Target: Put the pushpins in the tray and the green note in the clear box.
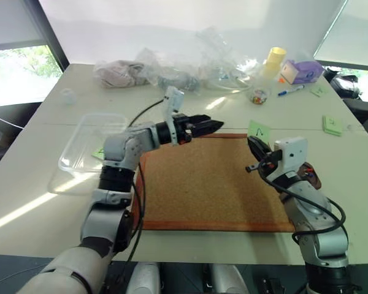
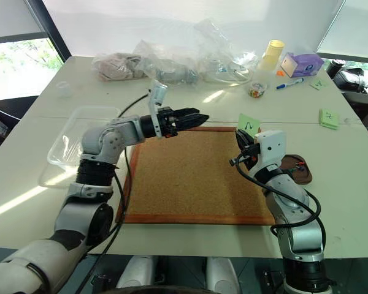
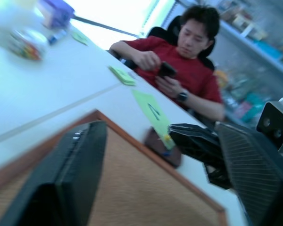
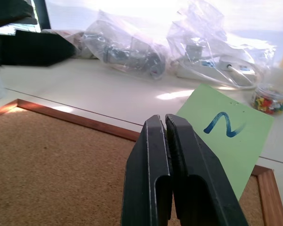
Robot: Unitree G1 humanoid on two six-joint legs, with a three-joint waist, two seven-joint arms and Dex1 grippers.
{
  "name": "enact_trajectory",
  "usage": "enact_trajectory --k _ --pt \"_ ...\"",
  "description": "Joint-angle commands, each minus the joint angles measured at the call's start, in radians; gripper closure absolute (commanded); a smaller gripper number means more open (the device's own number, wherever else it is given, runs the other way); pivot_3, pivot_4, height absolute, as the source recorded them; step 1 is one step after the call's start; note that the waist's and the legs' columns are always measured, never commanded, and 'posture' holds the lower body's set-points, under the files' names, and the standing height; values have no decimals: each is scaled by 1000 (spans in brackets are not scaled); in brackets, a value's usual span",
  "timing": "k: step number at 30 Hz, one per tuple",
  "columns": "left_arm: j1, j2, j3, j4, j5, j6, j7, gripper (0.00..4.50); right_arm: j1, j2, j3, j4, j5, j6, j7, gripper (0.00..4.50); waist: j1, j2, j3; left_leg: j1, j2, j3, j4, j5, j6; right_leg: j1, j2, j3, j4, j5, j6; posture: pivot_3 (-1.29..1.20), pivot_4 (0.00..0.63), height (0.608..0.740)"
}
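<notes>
green note (image 2: 249,125) is held up above the cork board's (image 2: 190,177) far right corner, in the tips of the right claw (image 2: 240,138), which is pinched shut on it. left claw (image 2: 193,116) hangs over the far edge, gape unclear. box (image 2: 73,144) sits far left; the right arm is nearer the note.

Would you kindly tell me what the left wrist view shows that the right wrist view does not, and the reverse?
Left wrist view: a seated person in a red shirt holding a phone, and the tray beside the cork board. Right wrist view: clear plastic bags on the table beyond the board. Both: the green note held above the cork board's edge.
</notes>
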Motion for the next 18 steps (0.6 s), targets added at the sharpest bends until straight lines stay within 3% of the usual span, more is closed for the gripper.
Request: enact_trajectory --k 1,9,17,18 --pt "-93 -42 52 94 -53 66 61 17 -6 -22 -6 -88 -5 12 -2 4500 0 0 0 0 0 -1 0 0 0 0 0 0 0 0 0 0 150 737" --pt "-241 -130 166 335 -107 43 129 17 2 -36 20 -181 -23 55 -11 4500 -3 -1 0 0 -4 -8 -1 0 0 0 1 0 0 0 0 0 150 737" --pt "-309 -167 152 462 -74 -37 81 17 14 -38 51 -235 -44 86 -12 4500 -13 -1 0 -1 -6 -10 -1 0 0 1 1 0 -1 0 0 0 150 737" --pt "-310 -168 139 469 -61 -49 71 267 15 -38 53 -239 -47 88 -12 4500 -14 -1 0 -1 -6 -10 -1 0 0 1 1 0 -1 0 0 0 150 737"
